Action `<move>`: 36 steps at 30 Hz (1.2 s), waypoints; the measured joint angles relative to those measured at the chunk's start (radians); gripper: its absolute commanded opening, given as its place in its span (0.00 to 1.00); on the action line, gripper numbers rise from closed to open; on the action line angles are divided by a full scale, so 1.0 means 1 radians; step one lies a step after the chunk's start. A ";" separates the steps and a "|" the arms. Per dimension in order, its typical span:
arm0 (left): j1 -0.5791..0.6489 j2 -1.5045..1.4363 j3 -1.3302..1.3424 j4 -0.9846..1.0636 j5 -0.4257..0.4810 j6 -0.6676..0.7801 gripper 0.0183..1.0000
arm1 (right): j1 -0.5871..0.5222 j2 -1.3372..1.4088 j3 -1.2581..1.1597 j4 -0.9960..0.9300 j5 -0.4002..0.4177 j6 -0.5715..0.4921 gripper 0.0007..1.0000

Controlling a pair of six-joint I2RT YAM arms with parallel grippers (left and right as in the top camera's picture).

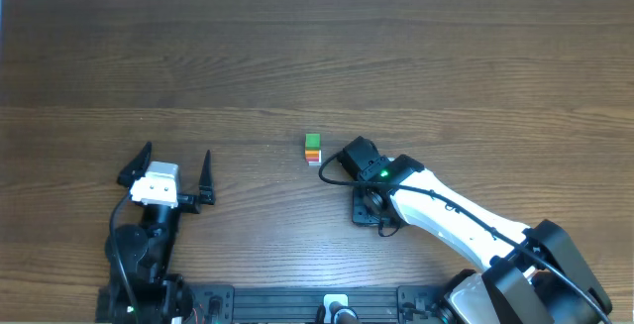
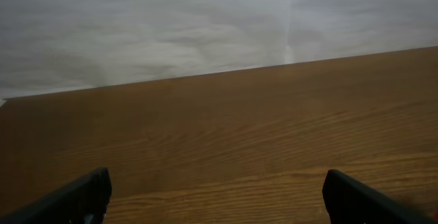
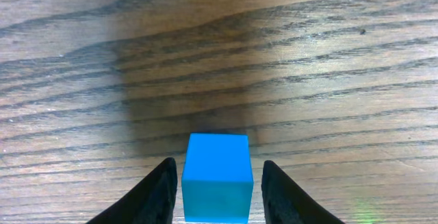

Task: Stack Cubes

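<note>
The right gripper (image 3: 217, 164) straddles the blue cube (image 3: 217, 176), which seems to rest on the table (image 1: 297, 47). Its jaws stand only a little wider than the cube, with a sliver of gap on each side, so by my judgement nothing is clamped yet. In the top view this gripper lies just beside the stack (image 1: 313, 149), at its 4 o'clock; the stack has green on top. The left gripper (image 1: 178, 152) sits well apart at the stack's 8 o'clock, jaws wide and empty. 3 things could go wrong. Closing off-centre could twist the cube or squeeze it out. Lifting so near the stack could clip it with a finger or the wrist and topple it. Setting the cube down skewed on the small green top could let it slide off or bring the column down.
</note>
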 measured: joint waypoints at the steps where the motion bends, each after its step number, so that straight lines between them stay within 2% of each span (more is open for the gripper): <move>1: 0.000 0.000 0.000 0.000 0.000 0.000 1.00 | 0.000 0.000 0.000 0.000 0.000 0.001 0.38; 16: 0.000 0.000 0.000 0.000 0.000 0.000 1.00 | 0.000 0.000 0.000 0.007 0.000 0.001 0.22; 26: 0.000 0.000 0.000 0.000 0.000 0.000 1.00 | 0.000 0.000 0.002 0.018 0.000 0.000 0.18; 30: 0.000 0.000 0.000 0.000 0.000 0.000 1.00 | 0.000 0.000 0.051 -0.071 0.001 -0.013 0.17; 36: 0.000 0.000 0.000 0.000 0.000 0.000 1.00 | 0.000 0.000 0.320 -0.251 0.027 -0.047 0.17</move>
